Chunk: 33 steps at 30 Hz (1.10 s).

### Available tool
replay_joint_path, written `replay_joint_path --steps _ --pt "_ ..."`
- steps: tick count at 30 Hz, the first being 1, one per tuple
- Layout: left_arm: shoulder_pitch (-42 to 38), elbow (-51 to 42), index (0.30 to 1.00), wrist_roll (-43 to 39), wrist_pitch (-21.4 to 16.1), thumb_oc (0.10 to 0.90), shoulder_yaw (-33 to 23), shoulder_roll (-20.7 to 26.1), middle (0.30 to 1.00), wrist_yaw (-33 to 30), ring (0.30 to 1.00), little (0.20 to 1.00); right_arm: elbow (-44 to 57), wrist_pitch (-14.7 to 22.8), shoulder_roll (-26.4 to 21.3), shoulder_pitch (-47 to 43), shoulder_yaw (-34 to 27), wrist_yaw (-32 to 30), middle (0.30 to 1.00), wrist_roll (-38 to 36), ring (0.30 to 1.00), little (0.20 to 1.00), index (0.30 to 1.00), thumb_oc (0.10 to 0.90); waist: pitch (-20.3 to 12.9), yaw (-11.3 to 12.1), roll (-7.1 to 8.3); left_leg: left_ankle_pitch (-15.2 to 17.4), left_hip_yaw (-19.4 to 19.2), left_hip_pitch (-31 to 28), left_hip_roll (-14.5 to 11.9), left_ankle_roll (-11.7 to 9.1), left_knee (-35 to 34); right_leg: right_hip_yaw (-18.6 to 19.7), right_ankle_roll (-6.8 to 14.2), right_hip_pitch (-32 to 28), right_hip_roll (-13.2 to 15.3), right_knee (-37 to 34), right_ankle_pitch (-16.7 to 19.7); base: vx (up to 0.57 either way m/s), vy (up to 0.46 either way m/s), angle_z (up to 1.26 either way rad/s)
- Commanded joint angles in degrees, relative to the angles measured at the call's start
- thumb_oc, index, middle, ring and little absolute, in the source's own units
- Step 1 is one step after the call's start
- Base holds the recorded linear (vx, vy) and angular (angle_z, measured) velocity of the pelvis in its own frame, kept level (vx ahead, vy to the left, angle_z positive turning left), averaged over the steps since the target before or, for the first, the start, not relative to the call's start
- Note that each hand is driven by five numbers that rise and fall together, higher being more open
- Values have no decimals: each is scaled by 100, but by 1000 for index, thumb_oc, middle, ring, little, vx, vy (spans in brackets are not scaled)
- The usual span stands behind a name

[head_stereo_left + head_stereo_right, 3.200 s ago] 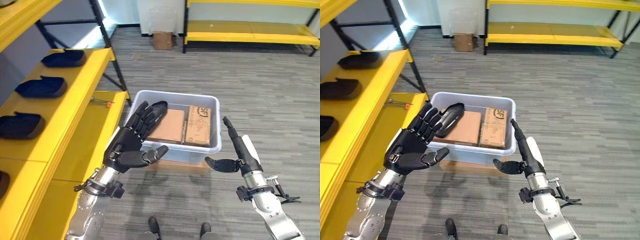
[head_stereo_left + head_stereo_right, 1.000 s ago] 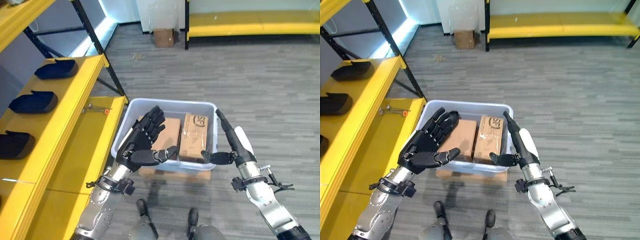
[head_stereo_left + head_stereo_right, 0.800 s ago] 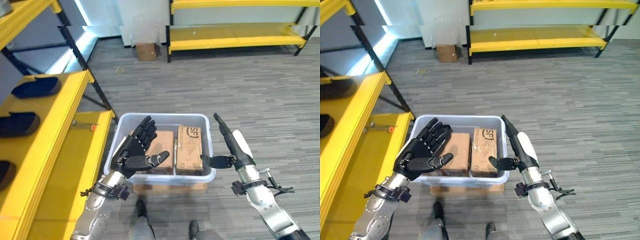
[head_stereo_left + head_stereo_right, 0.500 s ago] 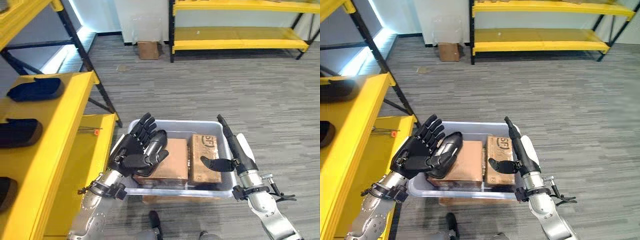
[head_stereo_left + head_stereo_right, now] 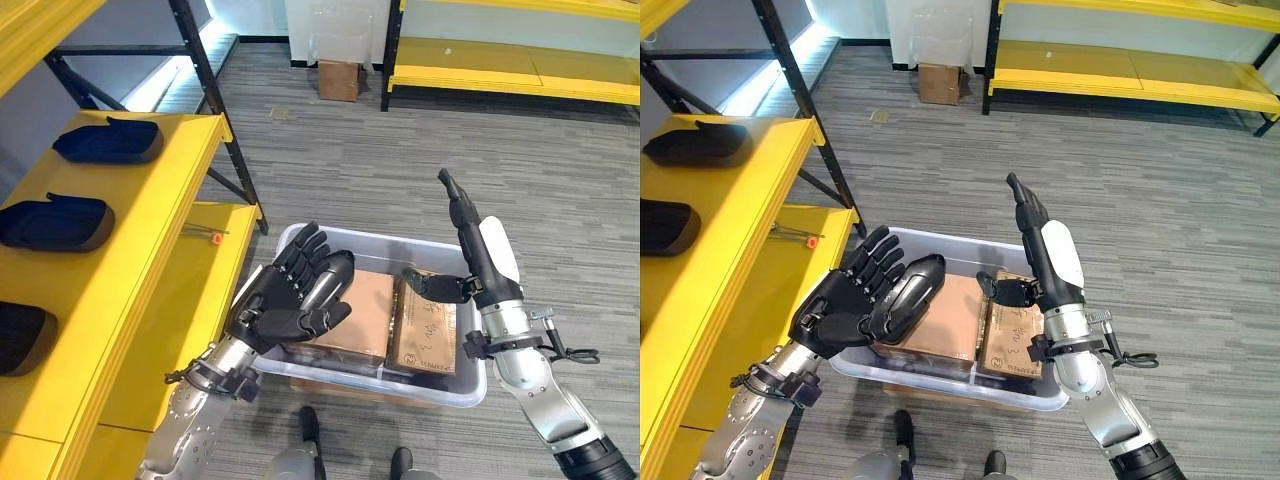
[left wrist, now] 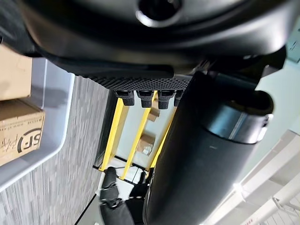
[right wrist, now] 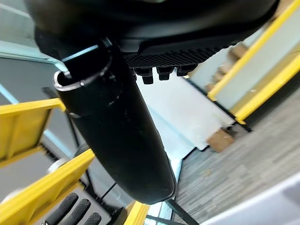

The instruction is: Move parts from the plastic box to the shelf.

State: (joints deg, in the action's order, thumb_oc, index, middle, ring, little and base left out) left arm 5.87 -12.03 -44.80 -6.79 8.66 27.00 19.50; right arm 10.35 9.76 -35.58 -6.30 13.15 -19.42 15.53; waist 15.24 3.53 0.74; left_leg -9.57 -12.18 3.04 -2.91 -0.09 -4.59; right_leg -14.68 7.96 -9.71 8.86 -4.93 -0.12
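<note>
A grey plastic box [image 5: 372, 240] sits on the floor in front of me, holding two cardboard boxes [image 5: 350, 310] and a black moulded part [image 5: 912, 290] at its left side. My left hand [image 5: 280, 300] is open at the box's left rim, palm towards the black part, which lies in the box, well below the hand. They do not touch. My right hand [image 5: 472, 240] is open, fingers pointing up over the box's right half, thumb [image 5: 430, 285] sticking out. The yellow shelf [image 5: 150, 200] on the left carries three black parts [image 5: 105, 140].
A lower yellow shelf board [image 5: 190, 300] beside the box holds a small orange-tipped tool [image 5: 205, 235]. A black shelf post [image 5: 215, 100] slants down towards the box. Farther off stand another yellow rack [image 5: 500, 60] and a small cardboard box [image 5: 338, 80] on grey carpet.
The camera has shifted. My right hand has risen higher over the box's right side, fingers still straight. My left hand stays open above the black part.
</note>
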Motion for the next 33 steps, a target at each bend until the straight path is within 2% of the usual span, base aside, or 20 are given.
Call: replay_joint_path --steps 1,8,16,19,20,21,22,23,24,25,29,33 --pt "-401 -668 1000 -250 -310 900 -296 238 1000 261 1000 1000 492 586 -199 -816 -65 -131 1000 211 1000 1000 1000 900 -257 168 117 603 67 -37 -292 -368 215 -195 -66 108 21 361 -139 33 -12 11" --pt "-402 -685 1000 -340 -137 900 -344 357 1000 395 1000 1000 379 778 -437 -1140 143 366 1000 465 1000 1000 1000 900 -256 354 183 619 165 36 -241 -357 270 -313 -55 66 30 343 -130 22 -5 11" --pt "-424 -662 1000 -356 -131 900 -310 430 1000 552 1000 1000 331 976 -560 -1389 398 670 1000 580 1000 1000 1000 900 -234 465 233 611 259 77 -198 -323 299 -335 -33 29 59 404 -146 44 33 10" --pt "-470 -618 1000 -691 71 900 -283 412 1000 555 1000 1000 334 972 -629 -1411 454 749 1000 756 1000 1000 1000 900 -237 486 255 647 262 134 -144 -264 366 -336 -10 7 87 534 -214 40 144 3" --pt "-579 -525 1000 -579 80 900 -167 420 1000 780 1000 1000 228 808 -555 -1391 475 608 1000 605 1000 1000 1000 900 -240 465 284 697 175 204 -90 -91 416 -386 2 82 9 1249 -499 -52 210 2" --pt "-624 -505 1000 -470 -193 900 -25 328 1000 542 1000 1000 93 979 -349 -1339 571 511 1000 727 1000 1000 1000 900 -38 272 189 755 91 -71 -106 6 339 -170 113 1115 269 2338 -36 -58 133 4" --pt "-648 -515 1000 -466 -281 900 -31 368 1000 457 1000 1000 88 1014 -274 -1329 606 548 1000 737 1000 1000 1000 900 2 282 198 768 41 -89 -147 -45 356 -314 138 1185 428 1898 90 -88 -96 -6" --pt "-670 -506 1000 -405 -324 900 -46 422 1000 374 1000 1000 63 1062 -253 -1303 614 545 1000 724 1000 1000 1000 900 25 284 242 810 21 -90 -209 -74 456 -359 164 1127 465 1655 174 -20 -221 -15" --pt "-681 -495 1000 -377 -344 900 -48 436 1000 328 1000 1000 57 1067 -258 -1307 626 563 1000 711 1000 1000 1000 900 38 274 261 821 14 -100 -260 -83 489 -348 177 1104 457 1569 189 -35 -303 -28" --pt "-730 -452 1000 -294 -386 900 -42 430 1000 144 1000 1000 60 989 -284 -1390 720 672 1000 657 1000 1000 1000 900 49 256 308 774 -103 -213 -435 -156 446 -342 204 919 406 1205 261 -23 -201 -10" --pt "-592 -476 1000 -139 -453 900 35 379 1000 186 1000 1000 19 1041 -394 -1282 691 804 1000 443 1000 1000 1000 900 -59 269 294 593 -162 -327 -517 -301 199 -394 303 608 387 792 302 16 -35 -10" --pt "-336 -572 1000 -274 -504 900 -105 431 1000 171 1000 1000 113 959 -553 -1043 565 858 1000 330 1000 1000 1000 900 -161 357 294 591 -122 -349 -500 -357 123 -533 323 326 400 570 222 54 -18 -5"
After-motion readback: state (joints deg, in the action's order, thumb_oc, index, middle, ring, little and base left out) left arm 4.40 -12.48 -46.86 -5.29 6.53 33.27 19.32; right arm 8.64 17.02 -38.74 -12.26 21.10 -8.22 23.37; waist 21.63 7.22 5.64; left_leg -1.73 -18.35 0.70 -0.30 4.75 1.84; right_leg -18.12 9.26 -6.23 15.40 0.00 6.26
